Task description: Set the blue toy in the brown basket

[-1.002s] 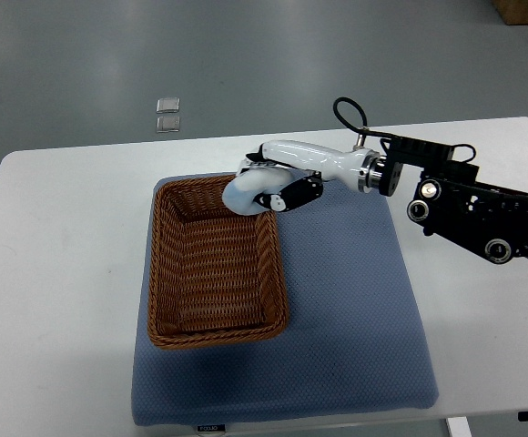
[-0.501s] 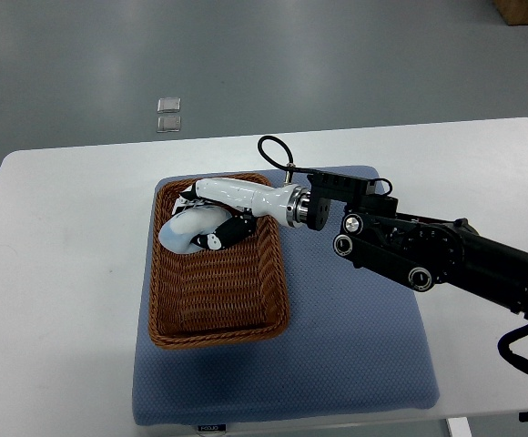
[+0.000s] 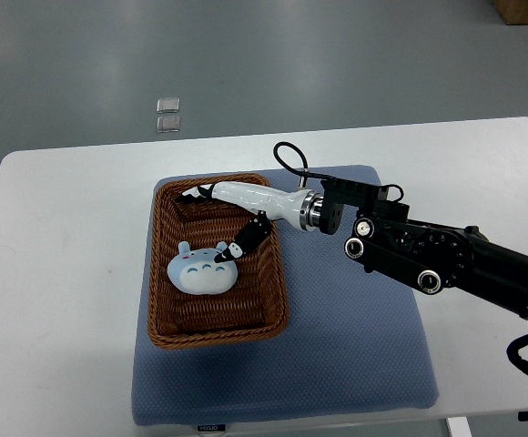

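The right hand [image 3: 232,208] reaches in over the far half of the brown wicker basket [image 3: 217,262], its white shell stretched from the wrist at the basket's right rim toward the far left corner. Its fingers are spread apart and hold nothing; one dark-tipped finger [image 3: 244,244] points down and toward the near side, its tip just beside the toy. The blue toy [image 3: 202,270], a rounded pale-blue plush with small ears and a lighter belly, lies on the basket floor just below that fingertip, on the near-left side of the hand and clear of the palm. The basket sits on a blue-grey mat [image 3: 337,328], which lies on a white table [image 3: 55,273]. The black forearm [image 3: 437,259] runs from the wrist out toward the right edge, above the mat.
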Controlling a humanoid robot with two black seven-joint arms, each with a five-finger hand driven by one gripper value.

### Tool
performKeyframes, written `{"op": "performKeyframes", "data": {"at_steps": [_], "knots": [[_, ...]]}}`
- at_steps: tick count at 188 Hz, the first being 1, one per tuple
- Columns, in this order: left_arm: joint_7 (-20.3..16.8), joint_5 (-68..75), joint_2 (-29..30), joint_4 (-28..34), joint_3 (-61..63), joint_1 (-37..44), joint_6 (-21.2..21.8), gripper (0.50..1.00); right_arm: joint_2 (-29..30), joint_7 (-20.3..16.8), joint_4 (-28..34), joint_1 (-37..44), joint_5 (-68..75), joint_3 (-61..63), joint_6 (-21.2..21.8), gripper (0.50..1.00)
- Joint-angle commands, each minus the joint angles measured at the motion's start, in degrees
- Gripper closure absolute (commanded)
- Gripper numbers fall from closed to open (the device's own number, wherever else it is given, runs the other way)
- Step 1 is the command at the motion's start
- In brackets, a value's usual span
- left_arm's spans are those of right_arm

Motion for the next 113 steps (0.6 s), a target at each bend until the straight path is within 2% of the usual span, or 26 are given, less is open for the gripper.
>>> {"op": "performKeyframes", "data": {"at_steps": [1,26,56,73,113], "knots": [[0.0,0.0,0.0,0.0,0.0,0.0,0.0,0.5,-1.6,-0.1,0.0,0.2,2.5,0.4,-0.1,0.611],[0.0,0.0,0.0,0.0,0.0,0.0,0.0,0.5,-4.1,-1.1,0.0,0.4,12.6,3.6,1.2,0.611],[0.0,0.0,0.0,0.0,0.0,0.0,0.0,0.5,-6.6,-10.3,-0.4,0.2,32.6,10.5,5.8,0.595],[0.0,0.0,0.0,0.0,0.0,0.0,0.0,0.5,-8.0,-14.5,-3.8,0.1,45.2,12.9,6.6,0.593],[0.0,0.0,0.0,0.0,0.0,0.0,0.0,0.5,-8.6,-16.0,-13.1,-0.1,63.5,12.6,6.7,0.593]]}}
